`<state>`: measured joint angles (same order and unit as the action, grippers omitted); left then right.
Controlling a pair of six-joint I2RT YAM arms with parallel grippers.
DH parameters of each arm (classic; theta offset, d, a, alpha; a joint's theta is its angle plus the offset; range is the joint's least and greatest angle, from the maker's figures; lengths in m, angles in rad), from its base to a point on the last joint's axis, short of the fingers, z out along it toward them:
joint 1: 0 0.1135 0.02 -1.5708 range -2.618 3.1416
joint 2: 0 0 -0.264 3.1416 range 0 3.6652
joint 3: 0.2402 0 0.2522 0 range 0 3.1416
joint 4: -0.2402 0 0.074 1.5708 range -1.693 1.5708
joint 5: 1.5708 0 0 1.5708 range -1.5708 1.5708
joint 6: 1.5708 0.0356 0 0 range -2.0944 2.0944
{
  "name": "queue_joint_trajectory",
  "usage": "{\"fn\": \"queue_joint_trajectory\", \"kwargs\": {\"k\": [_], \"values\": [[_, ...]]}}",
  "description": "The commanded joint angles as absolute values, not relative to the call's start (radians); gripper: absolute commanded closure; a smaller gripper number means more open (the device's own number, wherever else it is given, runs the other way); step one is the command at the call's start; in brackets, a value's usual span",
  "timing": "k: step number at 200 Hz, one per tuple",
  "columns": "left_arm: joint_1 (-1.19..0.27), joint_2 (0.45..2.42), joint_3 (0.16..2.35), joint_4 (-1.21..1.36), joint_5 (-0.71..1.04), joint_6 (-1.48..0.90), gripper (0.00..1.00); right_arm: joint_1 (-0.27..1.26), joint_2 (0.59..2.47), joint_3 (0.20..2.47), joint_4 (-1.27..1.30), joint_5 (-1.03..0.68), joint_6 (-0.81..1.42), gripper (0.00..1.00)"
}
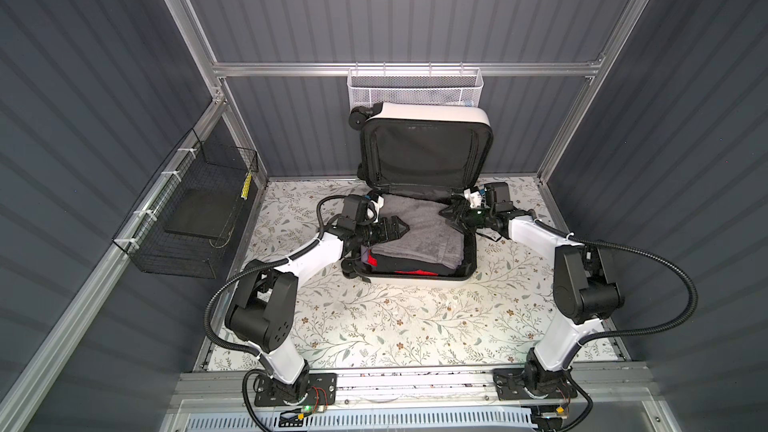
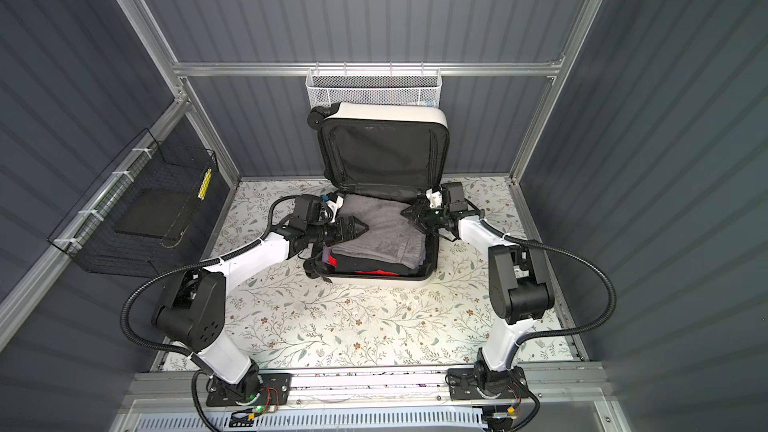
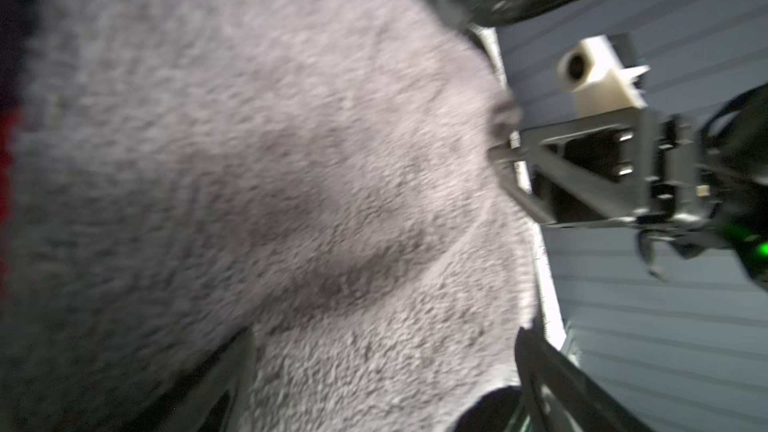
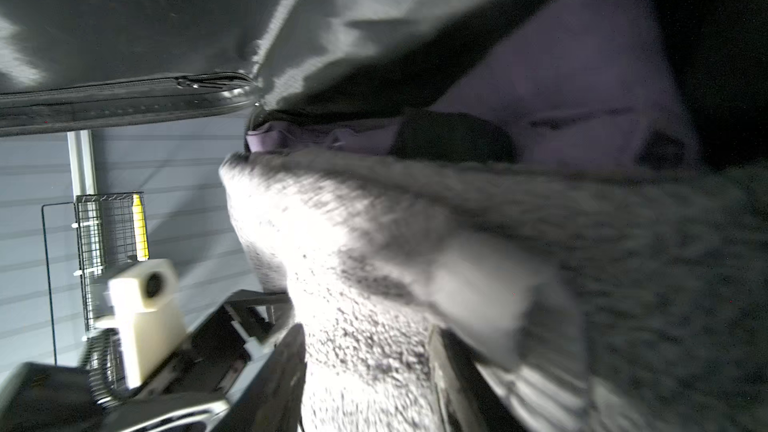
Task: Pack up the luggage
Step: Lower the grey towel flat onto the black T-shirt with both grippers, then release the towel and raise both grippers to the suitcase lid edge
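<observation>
You are looking down on a floral-patterned tabletop (image 1: 395,326); towards its far middle lies the luggage (image 1: 419,283), a white hard-shell suitcase, open, its lower shell flat on the table; folded black and red clothes (image 1: 399,266) show at its near edge under a grey towel (image 1: 428,234); the left gripper (image 1: 400,229) sits over the towel's left part, jaws spread wide, holding nothing; the right gripper (image 1: 448,216) meets the towel's far right edge, jaws partly apart with towel between them, though you cannot tell whether they grip it; the black-lined lid (image 1: 424,155) stands upright behind, before a white mesh basket (image 1: 415,89); a black wire basket (image 1: 195,218) hangs on the left wall.
</observation>
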<state>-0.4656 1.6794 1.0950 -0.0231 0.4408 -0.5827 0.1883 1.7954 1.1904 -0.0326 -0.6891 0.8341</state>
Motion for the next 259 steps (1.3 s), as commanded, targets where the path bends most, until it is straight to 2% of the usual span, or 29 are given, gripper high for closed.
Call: {"fn": "queue_joint_trajectory", "kwargs": {"k": [1,48,105,129,154,196,224,259], "values": [[-0.462,1.64,1.063,0.007,0.396,-0.578,0.0,0.177,1.782,1.175,0.0,-0.693,0.839,0.49],[-0.46,1.603,1.181,-0.059,0.39,-0.553,0.0,0.161,1.672,1.228,-0.121,-0.69,0.77,0.42],[-0.443,1.507,1.481,-0.251,0.302,-0.442,0.0,0.13,1.47,1.336,-0.325,-0.618,0.667,0.25],[-0.404,1.511,1.586,-0.268,0.281,-0.415,0.0,0.094,1.402,1.37,-0.344,-0.606,0.665,0.18],[-0.379,1.556,1.737,-0.258,0.267,-0.394,0.0,0.038,1.36,1.444,-0.351,-0.601,0.684,0.15],[-0.361,1.736,2.103,-0.325,0.225,-0.323,0.0,-0.034,1.408,1.677,-0.444,-0.533,0.683,0.15],[-0.335,1.911,2.352,-0.388,0.274,-0.316,0.0,-0.065,1.502,1.803,-0.43,-0.45,0.699,0.15],[-0.314,2.028,2.446,-0.328,0.321,-0.308,0.0,-0.107,1.669,1.952,-0.394,-0.48,0.733,0.16]]}}
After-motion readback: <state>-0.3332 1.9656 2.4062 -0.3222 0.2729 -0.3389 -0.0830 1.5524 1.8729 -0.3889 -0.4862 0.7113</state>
